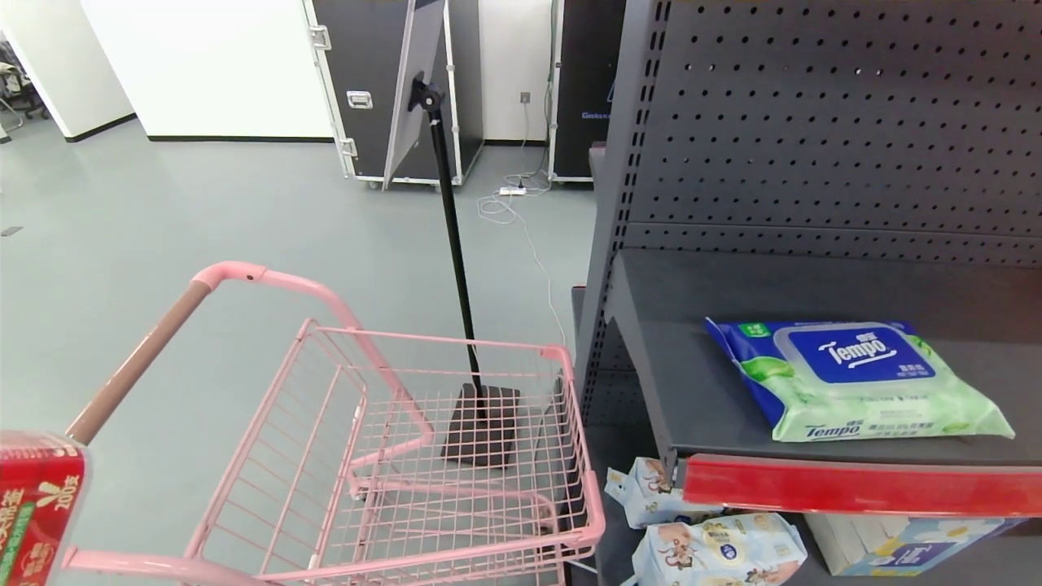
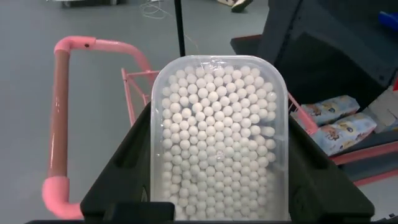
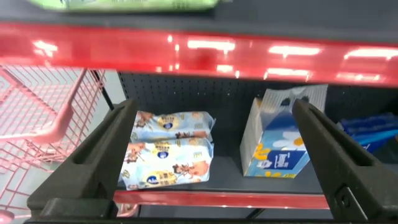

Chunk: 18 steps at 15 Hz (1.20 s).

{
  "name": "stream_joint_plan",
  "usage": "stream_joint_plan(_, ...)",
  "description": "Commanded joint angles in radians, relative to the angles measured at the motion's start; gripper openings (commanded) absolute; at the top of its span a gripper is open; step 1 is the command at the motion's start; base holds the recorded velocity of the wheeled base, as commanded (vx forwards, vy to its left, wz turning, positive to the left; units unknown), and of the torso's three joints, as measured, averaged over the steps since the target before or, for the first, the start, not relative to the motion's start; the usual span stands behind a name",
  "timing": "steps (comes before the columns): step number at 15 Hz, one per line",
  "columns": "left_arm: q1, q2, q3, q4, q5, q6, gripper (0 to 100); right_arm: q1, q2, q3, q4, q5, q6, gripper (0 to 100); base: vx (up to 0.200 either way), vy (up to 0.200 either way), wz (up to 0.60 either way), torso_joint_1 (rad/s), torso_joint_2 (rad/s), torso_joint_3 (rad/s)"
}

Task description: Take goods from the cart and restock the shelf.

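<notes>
My left gripper (image 2: 219, 121) is shut on a clear tub of white cotton swabs, held above the pink wire cart (image 2: 62, 124). In the head view the tub's red label (image 1: 37, 505) shows at the lower left, beside the cart (image 1: 440, 338). A blue and green wipes pack (image 1: 855, 378) lies on the dark shelf board (image 1: 814, 285) at the right. My right gripper (image 3: 214, 106) is open with nothing between its fingers, level with the shelf's lower tier, under the red front strip (image 3: 205, 53).
On the lower tier lie cartoon-printed tissue packs (image 3: 168, 155) and a blue and white box (image 3: 280, 149). A black pole stand (image 1: 456, 260) rises just behind the cart. Black cases (image 1: 383, 81) stand at the back wall, with open grey floor (image 1: 163, 228) to the left.
</notes>
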Motion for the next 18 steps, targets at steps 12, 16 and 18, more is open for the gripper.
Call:
stream_joint_plan(12, -0.001, 0.01, 0.015, -0.075, -0.044, 0.0, 0, 0.0, 0.001, 0.0, 0.0, 0.0, 0.0, 100, 0.0, 0.0, 0.0, 0.17, -0.42, -0.253)
stream_joint_plan(16, -0.006, 0.022, 0.011, -0.076, -0.049, 0.003, 0, 0.0, 0.001, 0.0, 0.0, 0.0, 0.0, 100, 0.0, 0.0, 0.0, 0.09, -0.21, -0.122)
stream_joint_plan(18, -0.008, 0.062, 0.012, -0.088, -0.052, 0.028, 0, 0.0, 0.001, 0.0, 0.0, 0.0, 0.0, 100, 0.0, 0.0, 0.0, 0.0, 0.0, 0.0)
